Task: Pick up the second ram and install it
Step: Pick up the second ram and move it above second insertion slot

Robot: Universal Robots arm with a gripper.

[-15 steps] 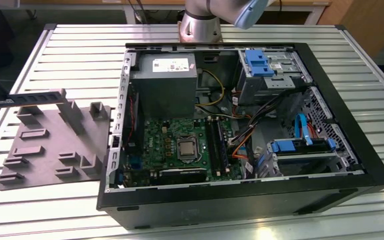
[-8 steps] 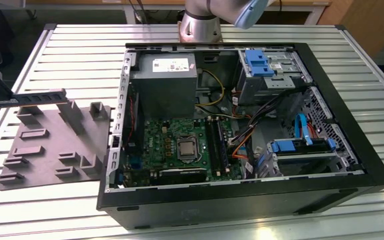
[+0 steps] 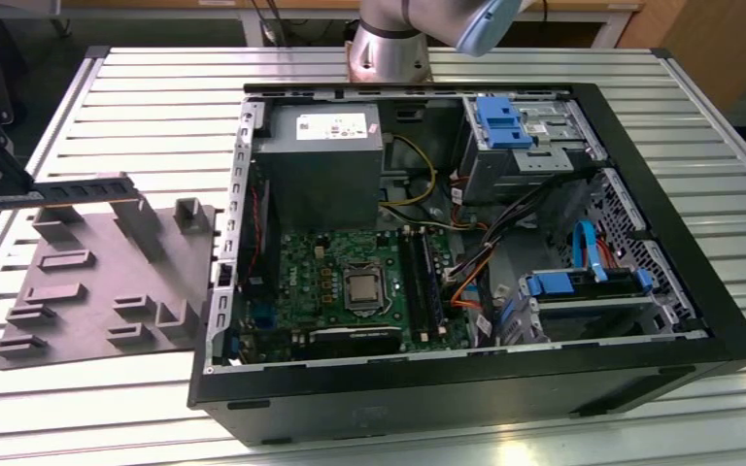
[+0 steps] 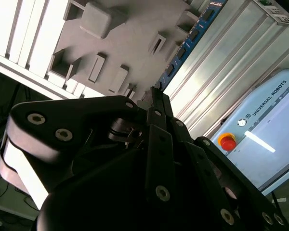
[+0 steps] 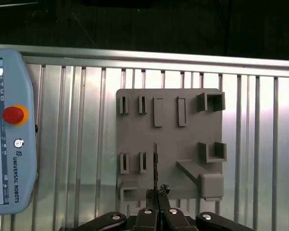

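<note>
Over the gray tray (image 5: 168, 134), my fingers (image 4: 159, 144) pinch the second ram (image 3: 75, 187) edgewise; such a thin grip risks it twisting.

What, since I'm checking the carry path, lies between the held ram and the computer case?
In the exterior view: the grey fixture, its upright post standing between the second ram and the computer case.

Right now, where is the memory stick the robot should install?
The second ram is gripped by the gripper at the exterior view's far left, over the grey holder tray, beside the open computer case.
</note>
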